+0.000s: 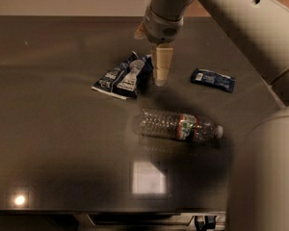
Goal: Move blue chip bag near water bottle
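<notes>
The blue chip bag [123, 76], crumpled dark navy with white panels, lies on the dark table left of centre. The water bottle [179, 125], clear with a white cap and a red, green and white label band, lies on its side below and to the right of the bag, cap pointing right. My gripper [160, 81] hangs from the arm coming in at the top right, its tan fingers [162, 65] pointing down just right of the bag's right edge and above the bottle. It holds nothing that I can see.
A small flat bright-blue wrapped bar [213, 79] lies to the right of the gripper. The dark table [53, 143] has its front edge at the bottom and its right edge near the arm's large pale link [265, 177].
</notes>
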